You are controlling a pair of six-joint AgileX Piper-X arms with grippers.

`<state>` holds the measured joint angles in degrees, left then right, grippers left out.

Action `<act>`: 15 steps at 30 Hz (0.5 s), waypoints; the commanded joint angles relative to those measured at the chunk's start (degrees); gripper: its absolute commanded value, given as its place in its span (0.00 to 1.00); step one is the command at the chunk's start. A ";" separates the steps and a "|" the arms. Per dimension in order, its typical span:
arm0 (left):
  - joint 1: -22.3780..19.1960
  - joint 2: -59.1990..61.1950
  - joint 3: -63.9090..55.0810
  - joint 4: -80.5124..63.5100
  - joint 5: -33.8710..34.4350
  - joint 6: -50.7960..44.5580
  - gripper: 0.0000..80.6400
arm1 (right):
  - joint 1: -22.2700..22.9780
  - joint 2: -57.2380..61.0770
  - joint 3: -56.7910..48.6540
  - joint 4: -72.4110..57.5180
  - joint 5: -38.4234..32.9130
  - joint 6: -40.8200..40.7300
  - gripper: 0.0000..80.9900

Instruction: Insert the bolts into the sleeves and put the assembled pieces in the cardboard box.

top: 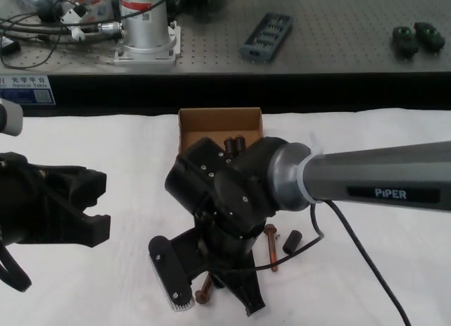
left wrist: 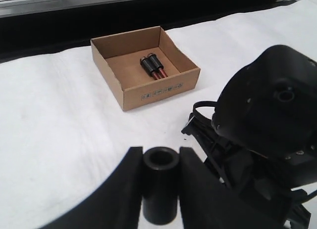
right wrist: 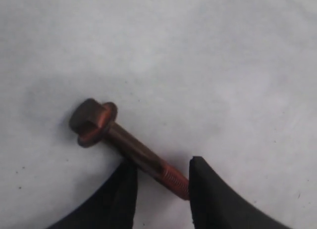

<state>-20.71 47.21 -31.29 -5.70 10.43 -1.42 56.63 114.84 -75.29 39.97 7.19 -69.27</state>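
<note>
Close to the near edge of the table (top: 106, 150), I see my right gripper (right wrist: 163, 163) pointing down. Its fingers are narrowly parted astride the threaded end of a bolt (right wrist: 124, 140) lying flat. Just beyond lie a second bolt (top: 270, 246) and a loose sleeve (top: 292, 241), side by side. By the left edge, my left gripper (left wrist: 161, 152) has its fingers clamped on a sleeve (left wrist: 161, 189), held upright. Toward the far edge sits the cardboard box (left wrist: 158, 93) with two assembled pieces (left wrist: 152, 66) inside.
</note>
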 commanded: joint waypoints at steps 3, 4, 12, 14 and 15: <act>0.10 -0.66 -0.17 0.02 0.19 0.56 0.01 | 1.82 0.93 0.23 4.05 -2.53 0.24 0.35; 0.10 -0.66 -0.17 0.02 0.19 0.56 0.01 | 2.22 0.93 0.23 4.58 -2.53 0.51 0.35; 0.10 -0.66 -0.17 0.02 0.19 0.56 0.01 | 3.55 0.56 0.23 6.40 -2.61 2.94 0.35; 0.10 -0.66 -0.17 0.02 0.19 0.56 0.01 | 3.55 0.43 0.23 6.71 -2.61 4.86 0.31; 0.10 -0.66 -0.17 0.02 0.19 0.56 0.01 | 3.55 0.31 0.23 6.72 -2.61 6.08 0.27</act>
<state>-20.71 47.21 -31.29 -5.33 10.43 -1.42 59.55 114.82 -75.49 43.79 8.08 -63.70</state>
